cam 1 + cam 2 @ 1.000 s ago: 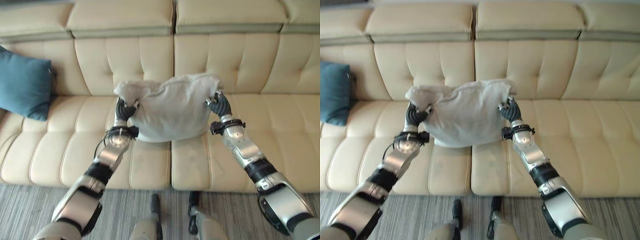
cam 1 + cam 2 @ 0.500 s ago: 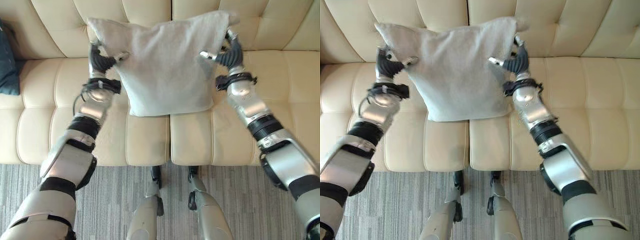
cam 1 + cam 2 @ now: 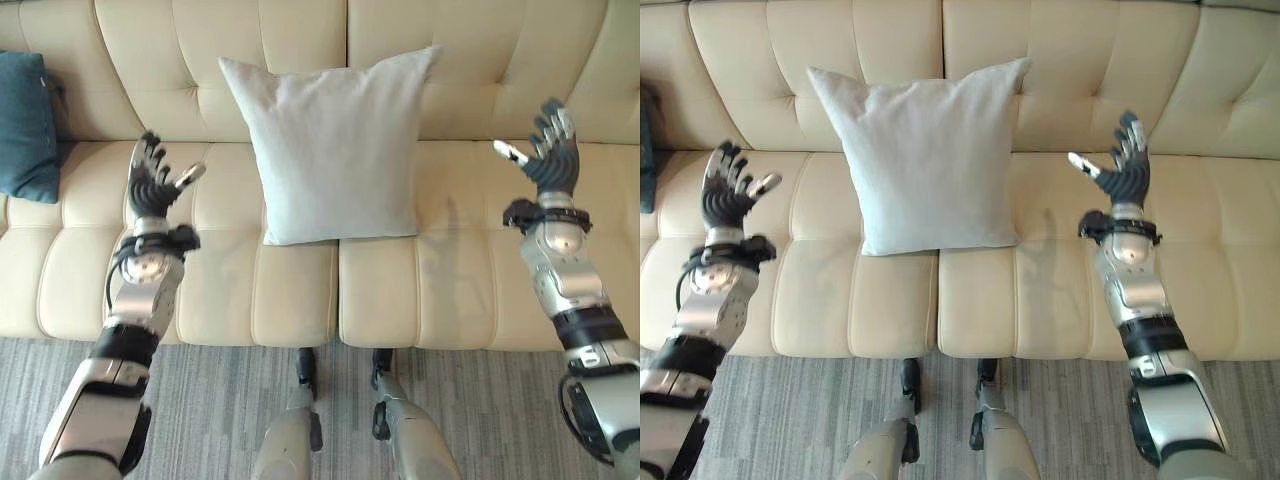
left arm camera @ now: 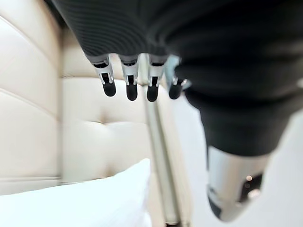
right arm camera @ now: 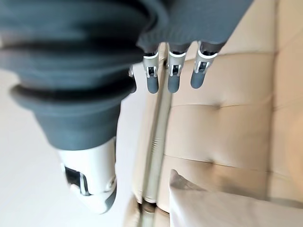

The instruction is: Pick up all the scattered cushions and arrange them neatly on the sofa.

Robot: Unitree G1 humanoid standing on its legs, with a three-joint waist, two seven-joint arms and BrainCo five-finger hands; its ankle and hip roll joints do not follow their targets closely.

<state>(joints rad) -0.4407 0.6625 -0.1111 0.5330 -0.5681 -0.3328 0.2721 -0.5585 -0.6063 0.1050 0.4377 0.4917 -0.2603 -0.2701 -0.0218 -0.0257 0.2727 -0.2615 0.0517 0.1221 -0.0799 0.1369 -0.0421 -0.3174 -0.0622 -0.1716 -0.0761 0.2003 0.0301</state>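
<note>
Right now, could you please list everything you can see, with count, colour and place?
grey cushion: one, light grey, upright against the sofa back, over the seam between two seats.
teal cushion: one, teal, at the sofa's left end.
sofa: one, cream, tufted, across the whole view.
carpet: grey striped, in front of the sofa.
left hand: open, left of the grey cushion, apart from it.
right hand: open, right of the grey cushion, apart from it.

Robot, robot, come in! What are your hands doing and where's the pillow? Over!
Left robot hand and right robot hand open, empty, either side. Pale grey square fabric cushion propped upright against cream leather sofa backrest. Nothing in the way.
</note>
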